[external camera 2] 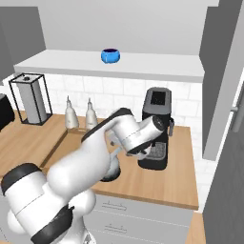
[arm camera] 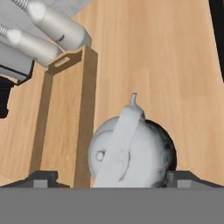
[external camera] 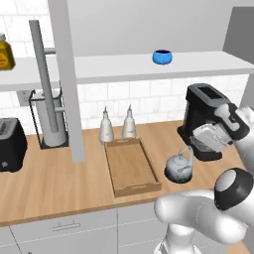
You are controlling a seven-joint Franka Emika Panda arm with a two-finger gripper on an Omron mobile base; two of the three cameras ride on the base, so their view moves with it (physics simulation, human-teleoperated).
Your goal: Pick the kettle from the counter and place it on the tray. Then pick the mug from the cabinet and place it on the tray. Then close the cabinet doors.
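Step in hand: the first one, picking up the kettle [external camera: 179, 167]; the robot appears to be lining up over it, with nothing lifted yet.
Kettle: stands upright on the tabletop [external camera: 49, 183], just beside the right-hand long side of the tray [external camera: 130, 166] and in front of the black coffee machine [external camera: 203, 119]. In the hand view its arched handle [arm camera: 120, 140] runs up the middle of the picture, between the two finger tips.
Gripper: the gripper [arm camera: 112, 177] is spread wide, one tip on either side of the kettle's body, with nothing between the fingers [arm camera: 41, 178] but open air. It hovers above the kettle, not touching it.
Tray: empty, lying in front of two pale bottles [external camera: 106, 126].
Mug: the blue mug [external camera: 162, 57] sits on the white shelf of the cabinet [external camera: 198, 64], whose doors [external camera: 67, 79] stand open.
Next move calls for: a straight descent until the fingers bracket the handle, then closing on it; judging by the hand view, the handle lies slightly slanted, so a small wrist turn may help.
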